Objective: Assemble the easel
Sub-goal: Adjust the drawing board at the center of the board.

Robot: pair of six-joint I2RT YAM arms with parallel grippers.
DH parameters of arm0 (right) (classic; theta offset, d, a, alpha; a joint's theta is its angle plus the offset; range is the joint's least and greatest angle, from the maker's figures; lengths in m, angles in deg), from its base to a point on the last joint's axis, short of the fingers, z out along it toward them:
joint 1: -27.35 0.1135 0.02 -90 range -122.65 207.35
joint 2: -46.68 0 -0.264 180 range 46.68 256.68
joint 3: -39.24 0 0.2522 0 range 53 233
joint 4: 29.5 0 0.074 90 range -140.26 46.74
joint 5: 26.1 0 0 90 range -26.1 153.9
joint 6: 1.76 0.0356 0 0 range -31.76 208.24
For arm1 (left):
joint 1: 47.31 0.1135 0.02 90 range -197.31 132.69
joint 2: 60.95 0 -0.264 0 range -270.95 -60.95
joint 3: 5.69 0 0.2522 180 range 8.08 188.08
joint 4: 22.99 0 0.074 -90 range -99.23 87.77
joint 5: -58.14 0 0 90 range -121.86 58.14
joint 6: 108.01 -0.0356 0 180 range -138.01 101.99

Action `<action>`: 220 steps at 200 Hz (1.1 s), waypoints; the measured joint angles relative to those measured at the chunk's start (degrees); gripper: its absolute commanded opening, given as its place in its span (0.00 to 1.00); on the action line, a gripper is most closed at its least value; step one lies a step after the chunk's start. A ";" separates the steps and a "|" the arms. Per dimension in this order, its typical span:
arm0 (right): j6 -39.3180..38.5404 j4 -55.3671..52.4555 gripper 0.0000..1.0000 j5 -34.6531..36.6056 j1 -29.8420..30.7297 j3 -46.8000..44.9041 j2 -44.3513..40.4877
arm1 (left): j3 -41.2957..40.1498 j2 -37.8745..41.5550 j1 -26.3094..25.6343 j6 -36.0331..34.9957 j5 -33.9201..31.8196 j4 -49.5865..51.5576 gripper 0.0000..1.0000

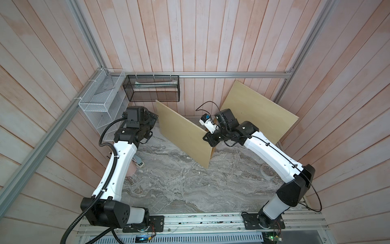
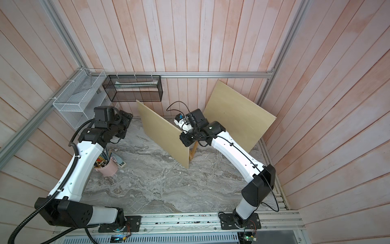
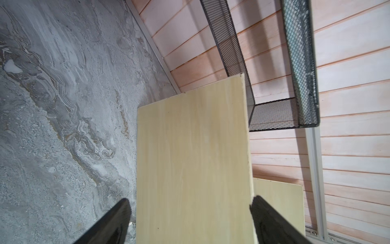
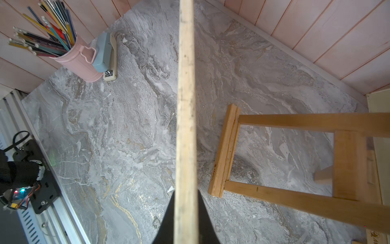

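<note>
Nearest you, an aluminium rail (image 1: 200,220) carries both arm bases along the front of the desk (image 1: 179,190), a grey marbled slab with pale veins and a few white flecks. At its left side, close to the wall, a pink pencil cup (image 2: 108,168) full of coloured pencils stands with a blue-grey stapler (image 4: 104,53) just beside it. Further in, your right gripper (image 4: 186,211) has its fingers (image 4: 165,226) pinched tight on the top edge of a plywood board (image 1: 183,131) that stands on edge across the middle. Your left gripper (image 3: 191,200) hangs beside that board's far end, its fingers (image 3: 114,221) spread wide with the board's face showing between them, gripping nothing. The easel (image 4: 274,195) stands just behind the held board, between it and a second plywood board (image 1: 259,114) leaning in the back right corner. In a top view only a sliver of the easel (image 2: 193,153) shows. Beyond, a black mesh basket (image 1: 152,88) and a white wire basket (image 1: 97,101) hang on the pinkish plank walls (image 1: 211,36).
</note>
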 measured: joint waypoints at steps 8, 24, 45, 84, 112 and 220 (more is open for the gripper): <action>0.20 0.07 0.00 -0.76 -0.61 0.94 -0.04 | -0.98 -0.20 -0.02 0.00 0.55 -0.35 0.91; 0.74 0.28 0.00 -1.88 -1.57 3.06 -0.28 | -2.47 -0.79 -0.02 0.07 1.77 -1.25 0.91; 1.11 0.22 0.00 -2.36 -2.27 6.64 -0.37 | -5.14 -1.20 -0.02 0.44 3.02 -3.02 0.90; 0.68 -0.04 0.00 -2.29 -2.34 12.11 -0.37 | -7.41 -2.12 -0.02 0.85 4.57 -4.44 0.90; -0.26 -0.37 0.00 -2.29 -2.34 15.82 -0.13 | -9.88 -2.12 -0.02 1.70 5.31 -5.84 0.90; -1.31 0.15 0.00 -2.54 -2.36 16.81 0.92 | -18.69 -3.37 8.28 1.46 16.65 -27.74 0.93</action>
